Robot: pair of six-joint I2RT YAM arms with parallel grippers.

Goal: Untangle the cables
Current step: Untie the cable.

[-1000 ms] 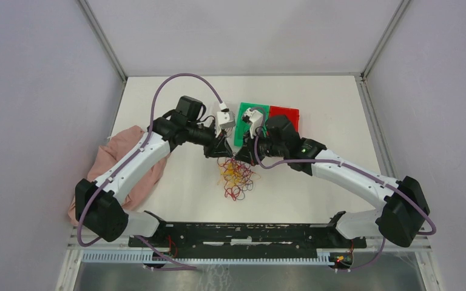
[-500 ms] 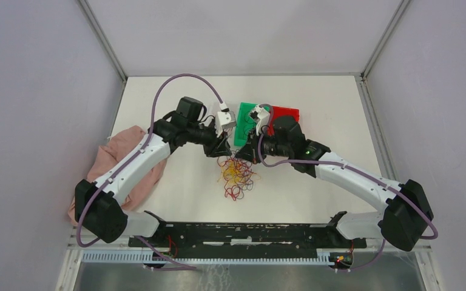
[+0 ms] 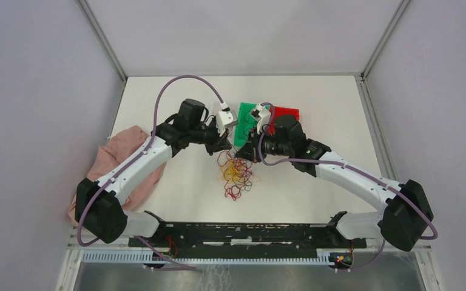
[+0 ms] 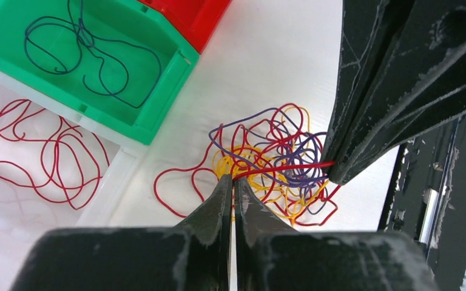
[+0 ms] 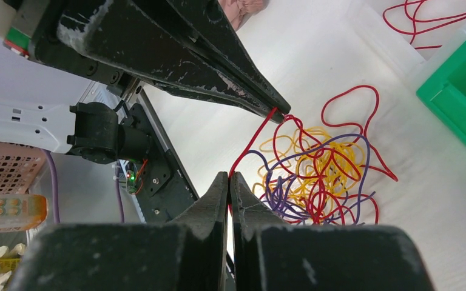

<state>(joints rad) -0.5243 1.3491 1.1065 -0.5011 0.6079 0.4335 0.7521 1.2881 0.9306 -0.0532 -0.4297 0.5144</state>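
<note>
Nearest my bases, off to my left, a pink cloth (image 3: pixel 127 167) lies crumpled at the edge of the white worktop (image 3: pixel 330 103). Ahead of the bases, in the middle, the tangle of cables (image 3: pixel 235 176) sits on the worktop: thin curly loops of red, yellow and purple wound through each other. Just beyond it my two arms meet above the heap. My left jaws are pressed together on a red strand (image 4: pixel 279 168) that comes up out of the tangle, and my right jaws are pinched shut on the same strand, so it runs taut from one pair of tips to the other. Past the jaws stands a green bin (image 4: pixel 130 124) with one dark blue cable (image 4: pixel 91 54) looped inside it. A red bin (image 3: pixel 286 113) touches its right side, and on its other side a clear tray (image 4: pixel 120 177) holds loose red cables (image 4: pixel 36 151)
</note>
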